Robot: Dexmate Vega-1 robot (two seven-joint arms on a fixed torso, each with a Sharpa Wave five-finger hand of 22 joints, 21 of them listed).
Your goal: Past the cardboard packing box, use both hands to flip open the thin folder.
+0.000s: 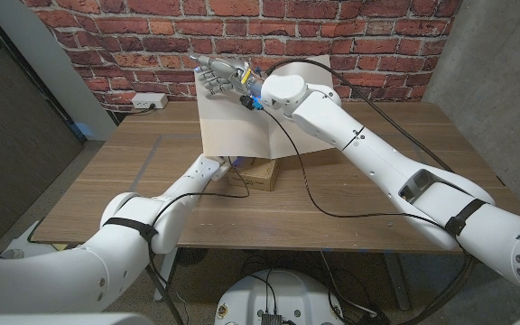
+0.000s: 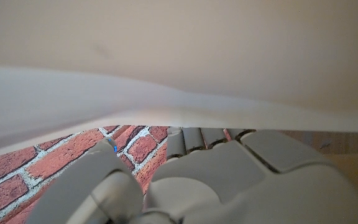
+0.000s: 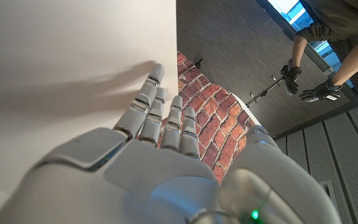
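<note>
Behind the cardboard box (image 1: 256,171), the thin folder (image 1: 233,122) stood with its tan cover swung upright, we judged mid-flip. Our right hand (image 1: 217,72) was raised at the cover's top edge, fingers (image 3: 149,93) spread and extended with a fingertip against the sheet, gripping nothing, seemingly propping it so it would not drop shut. Our left hand (image 1: 210,168) was raised behind the cover, partly open; whether it held anything, we could not tell.
</note>
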